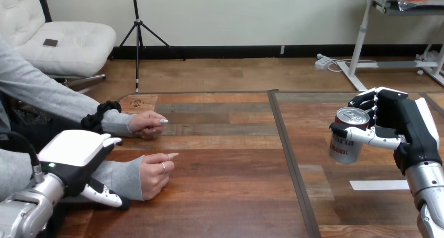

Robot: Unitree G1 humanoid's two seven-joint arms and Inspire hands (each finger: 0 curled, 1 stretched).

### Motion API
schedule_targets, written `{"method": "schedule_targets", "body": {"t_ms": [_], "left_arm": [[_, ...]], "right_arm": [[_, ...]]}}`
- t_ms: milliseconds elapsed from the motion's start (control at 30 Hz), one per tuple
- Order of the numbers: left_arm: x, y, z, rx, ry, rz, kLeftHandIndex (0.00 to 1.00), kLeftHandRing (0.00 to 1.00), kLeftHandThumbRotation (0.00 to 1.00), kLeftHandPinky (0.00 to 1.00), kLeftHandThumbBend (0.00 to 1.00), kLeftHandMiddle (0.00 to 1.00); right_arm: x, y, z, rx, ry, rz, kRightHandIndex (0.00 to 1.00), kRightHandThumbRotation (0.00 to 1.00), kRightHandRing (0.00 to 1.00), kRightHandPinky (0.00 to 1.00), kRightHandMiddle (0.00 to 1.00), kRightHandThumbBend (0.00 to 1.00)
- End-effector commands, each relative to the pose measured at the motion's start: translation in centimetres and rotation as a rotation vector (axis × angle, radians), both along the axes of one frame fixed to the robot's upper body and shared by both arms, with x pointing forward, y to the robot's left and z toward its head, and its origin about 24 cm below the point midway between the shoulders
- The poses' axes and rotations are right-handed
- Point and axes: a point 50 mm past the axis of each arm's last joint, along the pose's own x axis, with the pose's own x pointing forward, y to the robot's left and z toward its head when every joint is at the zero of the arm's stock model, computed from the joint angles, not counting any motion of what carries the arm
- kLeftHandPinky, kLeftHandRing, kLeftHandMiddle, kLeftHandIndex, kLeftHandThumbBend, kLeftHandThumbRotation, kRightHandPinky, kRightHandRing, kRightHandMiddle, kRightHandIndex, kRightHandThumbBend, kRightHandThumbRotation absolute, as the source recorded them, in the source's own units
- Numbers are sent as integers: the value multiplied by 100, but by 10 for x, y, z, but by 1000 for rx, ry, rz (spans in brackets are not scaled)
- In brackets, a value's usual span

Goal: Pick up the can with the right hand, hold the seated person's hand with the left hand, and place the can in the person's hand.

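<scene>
Right hand, curled round the upright silver metal can, hangs well right of the person's nearer hand; left hand at that forearm, open, not gripping.

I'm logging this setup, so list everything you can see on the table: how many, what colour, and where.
can: one, silver with red print, in the right hand over the table's right part.
white strip: one, white, flat on the table at the right, nearer the robot than the can.
table: one, brown wood, with a dark seam running front to back.
person's far hand: one, grey sleeve, resting on the table at the left.
person's near hand: one, grey sleeve, resting on the table at the left, loosely curled.
left hand: one, black and white, over the near hand's sleeved wrist; it is open, not gripping.
right hand: one, black and white, curled round the can.
</scene>
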Motion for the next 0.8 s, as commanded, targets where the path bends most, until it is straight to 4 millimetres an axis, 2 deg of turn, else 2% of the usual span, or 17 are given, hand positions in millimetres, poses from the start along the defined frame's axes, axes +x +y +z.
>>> {"method": "schedule_targets", "body": {"t_ms": [0, 267, 433, 767], "left_arm": [[7, 10, 7, 59, -20, 21, 88, 88, 49, 79, 100, 91], [7, 13, 6, 49, -14, 36, 87, 88, 47, 79, 100, 91], [7, 14, 6, 54, -11, 39, 87, 88, 43, 79, 100, 91], [7, 14, 7, 57, -12, 29, 85, 86, 41, 78, 100, 88]], "right_arm": [[15, 7, 30, -1, -141, 18, 40, 0, 27, 23, 39, 88], [14, 6, 30, -1, -143, 20, 40, 0, 26, 22, 38, 88], [14, 6, 30, -3, -144, 17, 40, 0, 27, 23, 38, 88], [13, 5, 30, 17, -146, 16, 40, 0, 30, 25, 39, 87]]}}
